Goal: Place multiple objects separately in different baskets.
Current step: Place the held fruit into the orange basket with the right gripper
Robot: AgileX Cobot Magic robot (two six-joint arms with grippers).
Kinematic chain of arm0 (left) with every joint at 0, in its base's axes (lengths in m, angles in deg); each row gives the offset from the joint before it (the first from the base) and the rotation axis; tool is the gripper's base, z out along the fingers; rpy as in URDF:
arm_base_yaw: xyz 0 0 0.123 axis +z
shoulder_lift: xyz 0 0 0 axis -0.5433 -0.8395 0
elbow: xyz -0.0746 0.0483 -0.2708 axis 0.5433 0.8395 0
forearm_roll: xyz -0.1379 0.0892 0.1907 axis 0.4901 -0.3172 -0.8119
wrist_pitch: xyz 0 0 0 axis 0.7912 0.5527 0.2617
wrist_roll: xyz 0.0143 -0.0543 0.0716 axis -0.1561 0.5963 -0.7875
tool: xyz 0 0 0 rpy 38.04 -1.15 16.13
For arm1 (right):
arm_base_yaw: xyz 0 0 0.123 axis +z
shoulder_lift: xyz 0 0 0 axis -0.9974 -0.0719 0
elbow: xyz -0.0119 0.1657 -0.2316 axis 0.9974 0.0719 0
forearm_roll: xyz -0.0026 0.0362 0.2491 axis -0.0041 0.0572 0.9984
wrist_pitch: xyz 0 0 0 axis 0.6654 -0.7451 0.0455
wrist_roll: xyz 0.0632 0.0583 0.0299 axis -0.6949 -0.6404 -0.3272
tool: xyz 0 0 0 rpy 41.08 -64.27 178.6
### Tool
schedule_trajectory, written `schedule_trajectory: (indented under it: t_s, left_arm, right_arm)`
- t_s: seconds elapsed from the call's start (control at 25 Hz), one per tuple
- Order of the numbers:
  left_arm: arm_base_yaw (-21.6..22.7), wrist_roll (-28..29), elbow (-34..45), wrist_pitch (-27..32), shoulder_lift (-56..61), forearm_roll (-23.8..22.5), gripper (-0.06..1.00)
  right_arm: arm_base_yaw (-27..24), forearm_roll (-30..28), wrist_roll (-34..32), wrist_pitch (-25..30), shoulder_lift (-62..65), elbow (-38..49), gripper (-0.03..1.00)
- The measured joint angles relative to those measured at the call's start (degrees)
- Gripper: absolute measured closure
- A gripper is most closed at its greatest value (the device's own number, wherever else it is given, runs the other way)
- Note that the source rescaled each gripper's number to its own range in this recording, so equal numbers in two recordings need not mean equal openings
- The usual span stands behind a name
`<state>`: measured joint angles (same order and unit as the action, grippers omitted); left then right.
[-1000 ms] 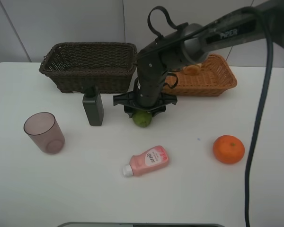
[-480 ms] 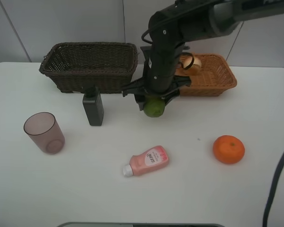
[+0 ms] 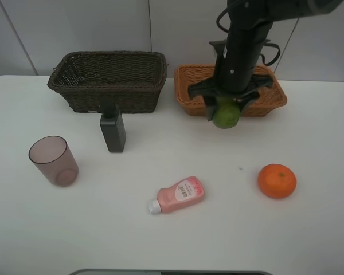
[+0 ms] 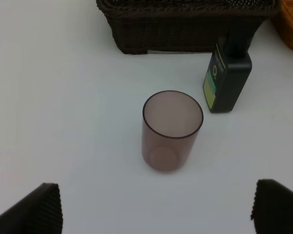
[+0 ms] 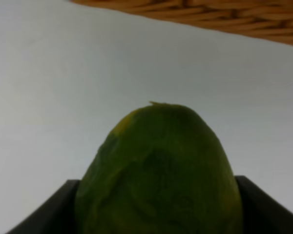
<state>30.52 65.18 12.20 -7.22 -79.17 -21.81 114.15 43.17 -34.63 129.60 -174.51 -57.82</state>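
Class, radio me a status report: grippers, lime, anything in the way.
Right gripper shut on lime, aloft near orange-tan basket. Left gripper open, facing cup. Nothing seen blocking.

High camera overlooks table (image 3: pixel 309 229); left wrist shares its cup (image 4: pixel 172 129).

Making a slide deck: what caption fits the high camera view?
Right hand holds a lime near the tan basket; cup and orange sit on the table.

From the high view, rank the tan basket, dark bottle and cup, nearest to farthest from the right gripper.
1. Tan basket, just behind the right gripper, which holds the lime.
2. Dark bottle, off to its left.
3. Cup, far left.
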Motion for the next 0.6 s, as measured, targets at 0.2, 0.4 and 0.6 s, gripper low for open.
schedule_trajectory:
  t_s: [0.2,0.4,0.6]
  left_arm:
    - [0.0,0.0,0.0,0.0,0.0,0.0,-0.06]
    - [0.0,0.0,0.0,0.0,0.0,0.0,-0.06]
    - [0.0,0.0,0.0,0.0,0.0,0.0,-0.06]
  right_arm:
    - [-4.9,-0.1,2.3,-0.3,0.0,-0.1,0.82]
    - [-8.0,-0.1,3.8,-0.8,0.0,-3.6,0.82]
    - [-8.0,0.0,5.7,-0.7,-1.9,-11.2,0.82]
